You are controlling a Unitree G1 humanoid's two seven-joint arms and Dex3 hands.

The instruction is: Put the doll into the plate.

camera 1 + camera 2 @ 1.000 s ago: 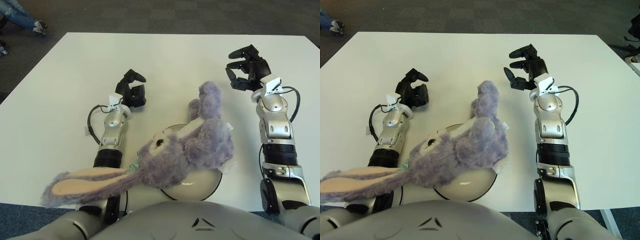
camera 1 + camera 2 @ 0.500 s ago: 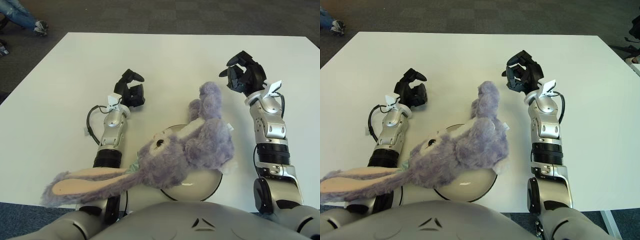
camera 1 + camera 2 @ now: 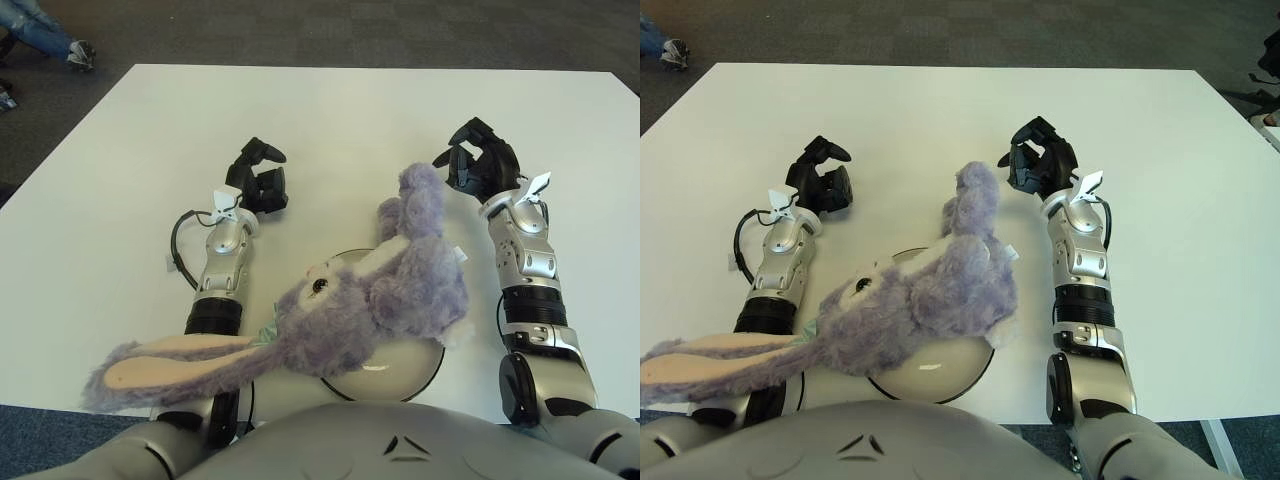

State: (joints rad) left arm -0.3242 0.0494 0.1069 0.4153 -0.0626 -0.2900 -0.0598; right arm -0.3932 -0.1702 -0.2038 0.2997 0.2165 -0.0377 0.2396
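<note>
The doll [image 3: 340,315] is lying across the plate [image 3: 420,372], both ears trailing left. The right hand [image 3: 478,170], fingers curled and empty, is hovering just right of the doll's raised foot. The left hand [image 3: 260,185] is showing left of the doll, fingers curled on nothing.

A white table [image 3: 330,110] fills most of the view, with dark carpet [image 3: 330,30] beyond its far edge. A round pale plate [image 3: 400,365] sits on the table near its near edge. A purple plush rabbit doll [image 3: 350,305] lies across the plate, its body over the plate and both long ears [image 3: 170,365] stretched out to the left past the rim.
</note>
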